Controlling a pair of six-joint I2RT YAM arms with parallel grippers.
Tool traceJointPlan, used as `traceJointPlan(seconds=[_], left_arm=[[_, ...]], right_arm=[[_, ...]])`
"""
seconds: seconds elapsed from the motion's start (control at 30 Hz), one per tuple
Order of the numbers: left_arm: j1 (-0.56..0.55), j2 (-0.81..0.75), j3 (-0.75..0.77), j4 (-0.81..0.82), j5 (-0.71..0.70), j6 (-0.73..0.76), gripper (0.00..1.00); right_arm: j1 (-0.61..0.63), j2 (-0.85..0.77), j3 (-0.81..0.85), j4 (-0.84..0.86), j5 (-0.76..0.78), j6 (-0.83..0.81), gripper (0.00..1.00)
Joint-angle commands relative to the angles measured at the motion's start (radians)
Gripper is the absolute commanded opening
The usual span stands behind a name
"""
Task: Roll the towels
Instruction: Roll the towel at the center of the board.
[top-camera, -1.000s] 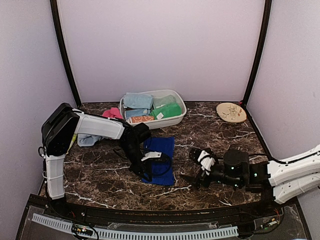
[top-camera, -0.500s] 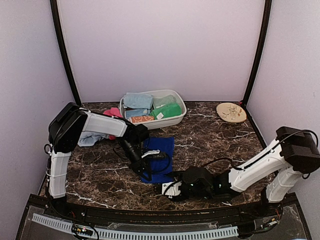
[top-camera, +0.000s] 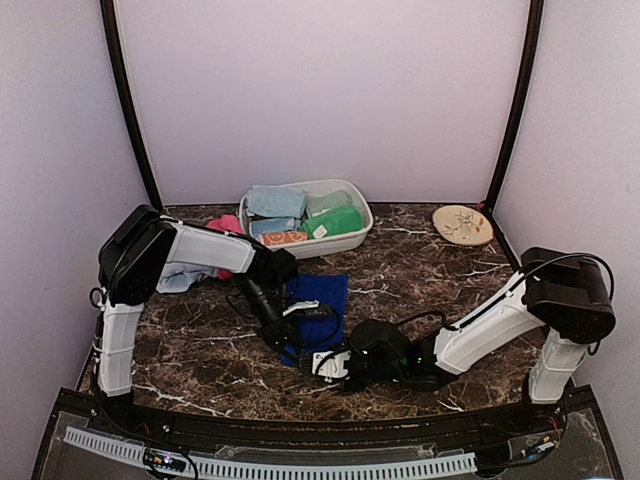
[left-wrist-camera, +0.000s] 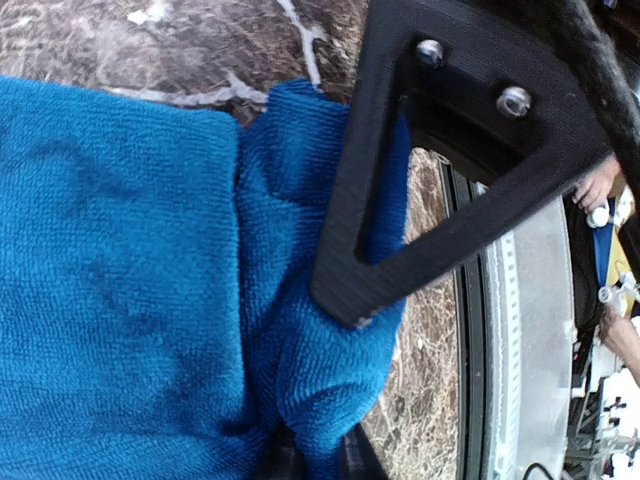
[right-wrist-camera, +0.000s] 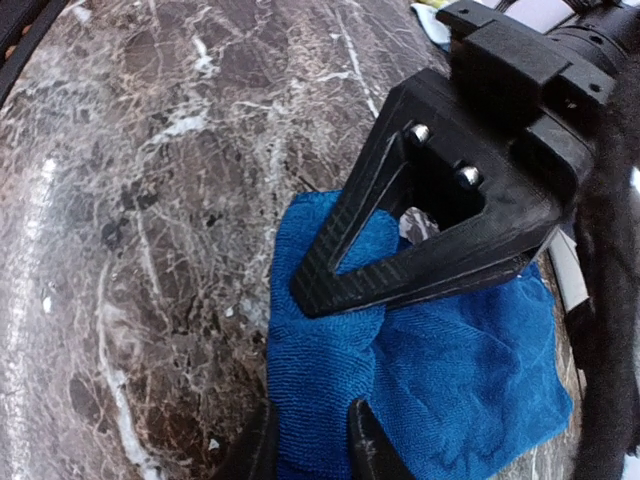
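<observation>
A royal blue towel (top-camera: 326, 292) lies flat on the marble table, its near corner bunched up. My left gripper (top-camera: 303, 346) reaches down onto that corner. In the left wrist view a fold of the towel (left-wrist-camera: 120, 250) sits pinched between the left gripper (left-wrist-camera: 315, 462). My right gripper (top-camera: 318, 360) comes in low from the right. In the right wrist view the right gripper (right-wrist-camera: 310, 445) stands shut on the same towel (right-wrist-camera: 470, 370) corner. The two grippers are almost touching. More towels (top-camera: 276, 201) lie in the tub.
A white oval tub (top-camera: 356, 192) stands at the back centre. A pink towel (top-camera: 224, 225) lies left of it, and a pale blue cloth (top-camera: 178, 281) lies behind the left arm. A tan plate (top-camera: 462, 224) sits at the back right. Lilac walls enclose three sides.
The right arm has swung in from the right to the towel's near corner and its jaws have closed there. The left arm has hardly moved.
</observation>
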Motion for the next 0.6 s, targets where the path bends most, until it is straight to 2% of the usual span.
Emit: traceJointPlan(seconds=[0.0, 0.03, 0.07, 0.1, 0.17, 0.23, 0.4, 0.57], left_arm=[[0.03, -0.008, -0.001, -0.047, -0.001, 0.008, 0.29], [0.045, -0.028, -0.011, -0.034, 0.003, 0.001, 0.4], [0.062, -0.052, -0.036, -0.015, 0.0, -0.009, 0.44], [0.082, -0.087, -0.061, 0.025, -0.009, -0.02, 0.46], [0.149, -0.183, -0.129, 0.106, -0.024, -0.045, 0.48], [0.191, -0.273, -0.199, 0.183, -0.054, -0.067, 0.57], [0.202, -0.429, -0.279, 0.213, -0.183, 0.001, 0.57], [0.166, -0.536, -0.338, 0.241, -0.198, 0.059, 0.57]], right_arm=[[-0.032, 0.008, 0.024, -0.032, -0.06, 0.095, 0.13], [-0.041, 0.003, 0.028, -0.054, -0.08, 0.117, 0.08], [-0.049, -0.004, 0.031, -0.078, -0.098, 0.14, 0.04], [-0.058, -0.015, 0.033, -0.096, -0.122, 0.168, 0.01], [-0.085, -0.04, 0.034, -0.124, -0.175, 0.231, 0.0], [-0.116, -0.057, 0.039, -0.157, -0.233, 0.287, 0.0], [-0.218, -0.061, 0.097, -0.263, -0.45, 0.44, 0.0], [-0.318, -0.018, 0.153, -0.321, -0.671, 0.584, 0.0]])
